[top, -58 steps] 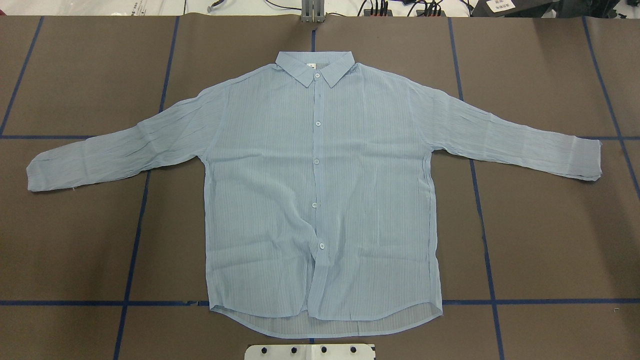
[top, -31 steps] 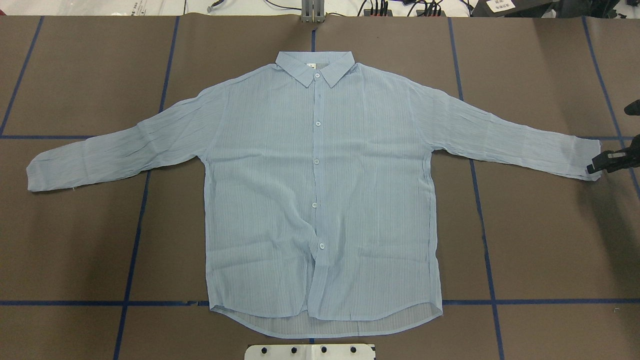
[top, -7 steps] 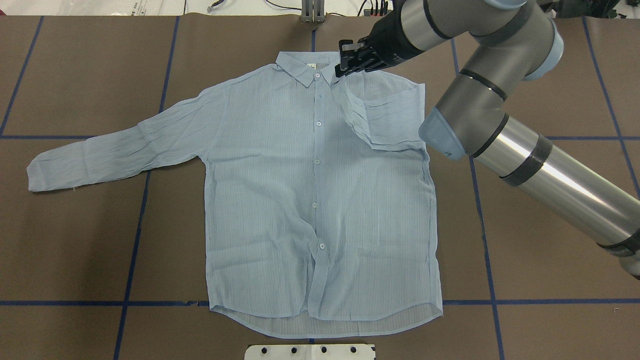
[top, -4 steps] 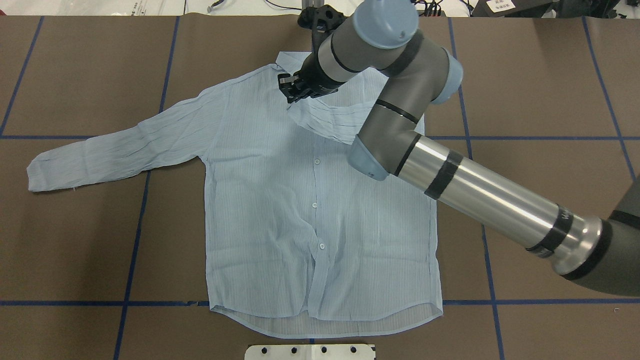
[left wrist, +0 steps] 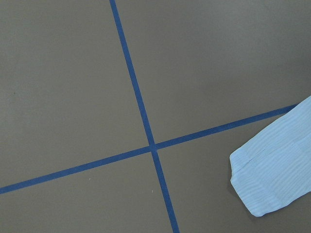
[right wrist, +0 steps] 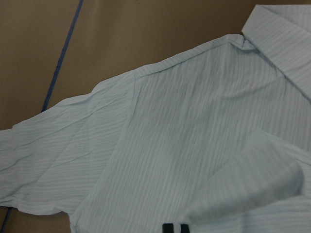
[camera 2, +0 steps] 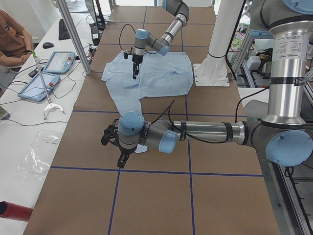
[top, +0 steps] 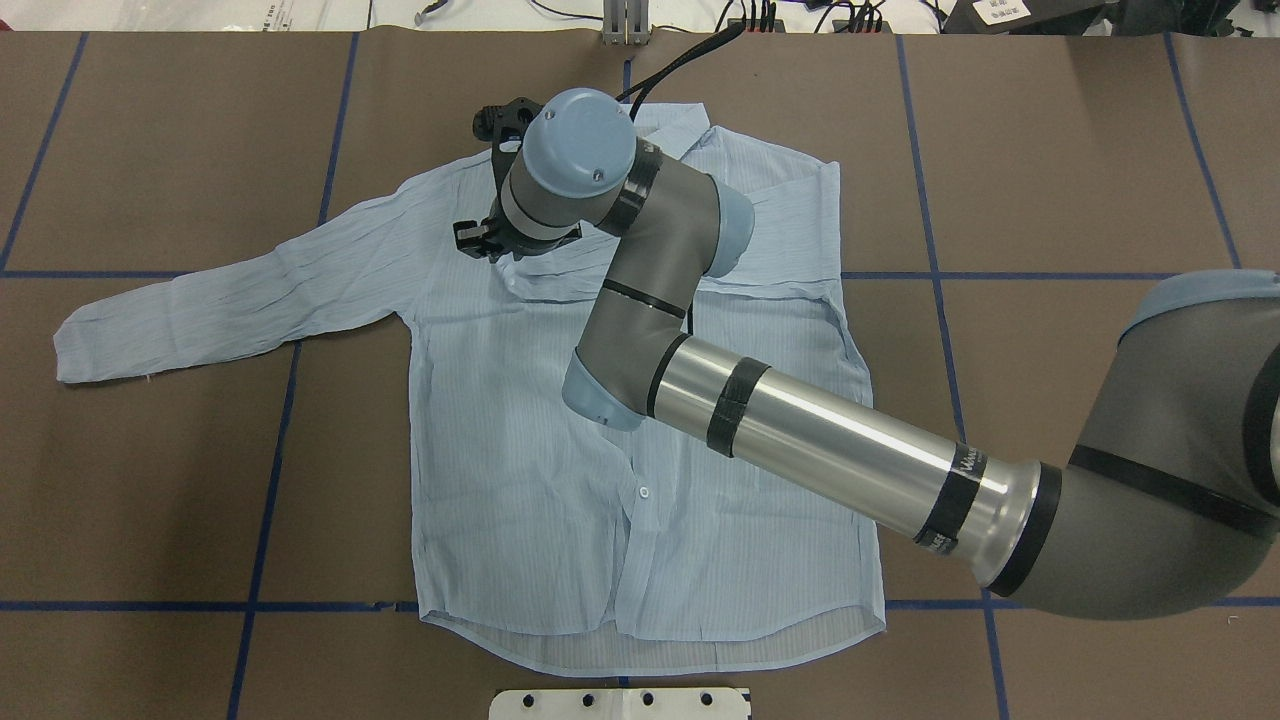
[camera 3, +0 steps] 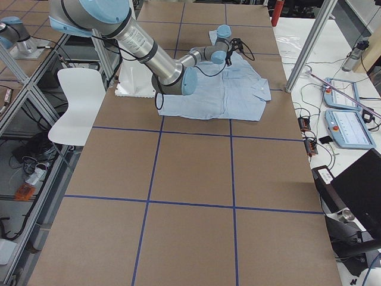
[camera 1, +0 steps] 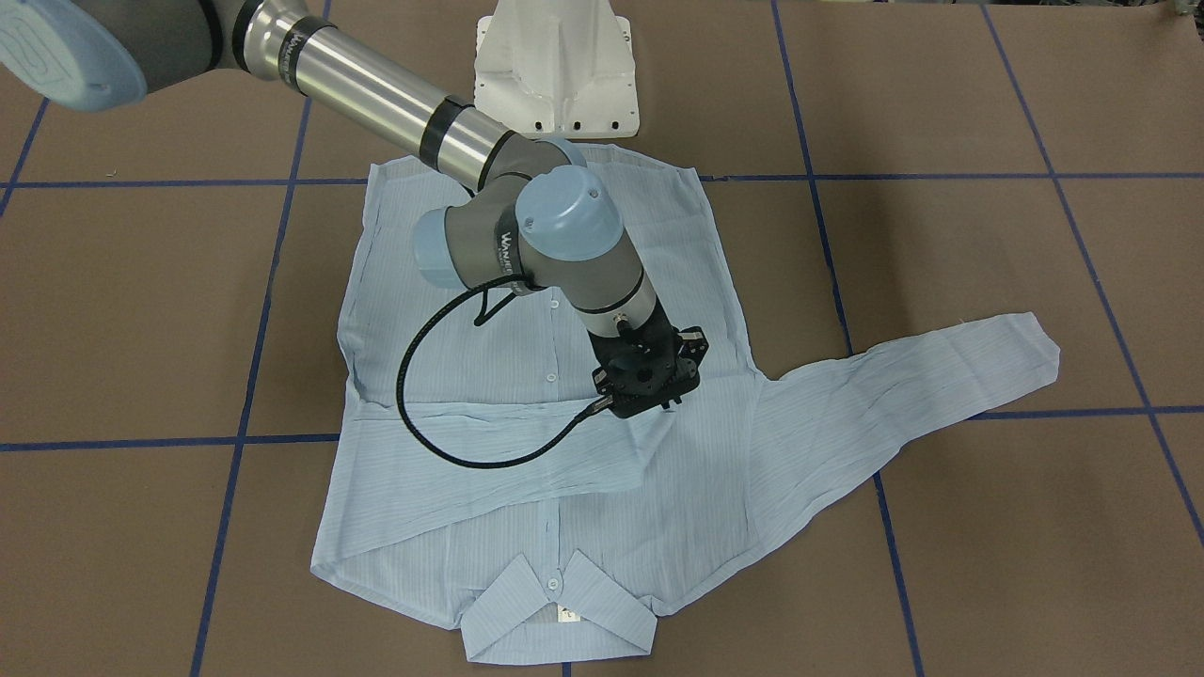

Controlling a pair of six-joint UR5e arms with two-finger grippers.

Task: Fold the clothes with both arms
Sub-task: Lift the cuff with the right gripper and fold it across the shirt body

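Note:
The pale blue shirt (top: 560,450) lies flat and face up on the brown table, collar (camera 1: 560,616) at the far side from the robot. My right gripper (top: 472,238) reaches across the chest and is opening to release the right sleeve's cuff, low over the shirt's left shoulder; it also shows in the front view (camera 1: 649,400). The right sleeve (camera 1: 489,447) lies folded across the chest. The left sleeve (top: 200,300) stretches out flat. My left gripper (camera 2: 120,161) hovers near that sleeve's cuff (left wrist: 272,179); I cannot tell whether it is open or shut.
Blue tape lines (top: 270,480) grid the brown table cover. The white pedestal base (camera 1: 557,75) stands at the shirt's hem side. The right arm's forearm (top: 820,450) crosses over the shirt's right half. An operator (camera 2: 12,41) and tablets (camera 2: 46,73) are beside the table.
My right arm came in from the right, took the right sleeve's cuff and carried it leftward across the chest, from the right side to the left shoulder. The sleeve is now folded over.

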